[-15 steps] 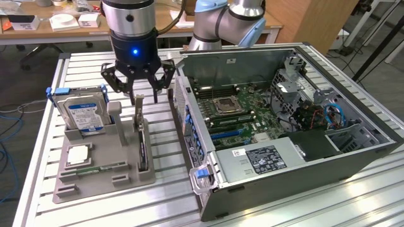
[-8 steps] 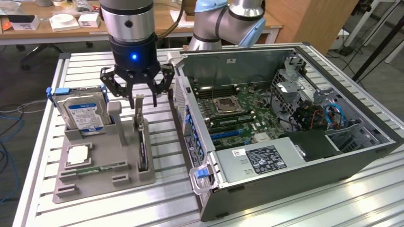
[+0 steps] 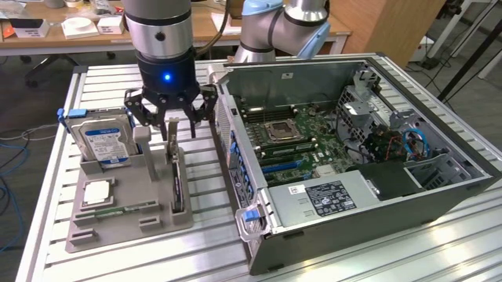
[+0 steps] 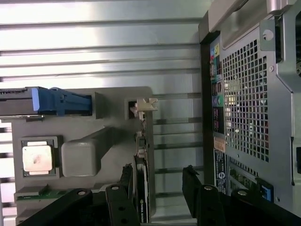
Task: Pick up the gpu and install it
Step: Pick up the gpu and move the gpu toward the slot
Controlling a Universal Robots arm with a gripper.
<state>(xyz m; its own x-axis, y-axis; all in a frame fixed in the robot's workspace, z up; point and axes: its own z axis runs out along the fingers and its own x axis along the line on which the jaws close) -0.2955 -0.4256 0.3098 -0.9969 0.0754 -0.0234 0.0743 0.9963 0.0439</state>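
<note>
The gpu (image 3: 176,183) is a thin dark card standing on edge in a slot of the grey holder (image 3: 126,229), to the exterior view's left of the open computer case (image 3: 353,194). My gripper (image 3: 173,126) hangs directly over the card's far end, open, with a finger on each side. In the wrist view the gpu (image 4: 142,183) runs between the two black fingers (image 4: 123,188), and its silvery bracket end (image 4: 143,105) points away. One finger sits close to the card; the other stands apart from it with a visible gap. Nothing is gripped.
The holder also carries a hard drive (image 3: 106,141) with a blue-white label, a CPU (image 3: 96,192) and a green RAM stick (image 3: 117,210). The case lies open with its motherboard (image 3: 294,138) exposed. Its perforated rear panel (image 4: 244,103) is close beside the gripper.
</note>
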